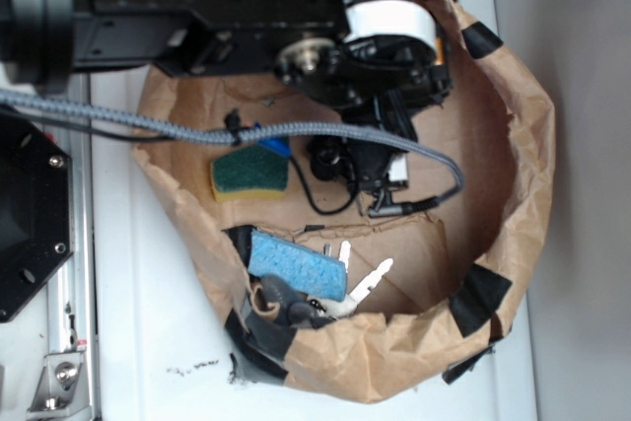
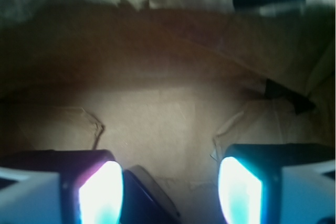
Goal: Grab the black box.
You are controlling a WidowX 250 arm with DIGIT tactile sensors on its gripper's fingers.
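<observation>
In the wrist view the gripper (image 2: 170, 182) stands with its jaws apart, the two glowing fingertips (image 2: 102, 195) at either side of a wide gap with nothing clamped between them. Just inside the finger on the left of that view, low in the gap, a dark glossy rounded corner shows; I judge this to be the black box (image 2: 149, 200), lying on the paper floor partly within the jaws' span but off toward that finger, and whether it touches the finger cannot be told. So the approach looks largely made, while the closing and the lift are not yet done. Beyond the fingers lies bare brown floor, then the wall of the paper bag (image 2: 157, 40) rising behind. In the exterior view the arm itself hides the box; the gripper (image 1: 370, 170) hangs low inside the bag. Beside it sits a green-and-yellow sponge (image 1: 248, 173), and farther off a blue sponge (image 1: 296, 265) with some pale plastic pieces near the rim.
</observation>
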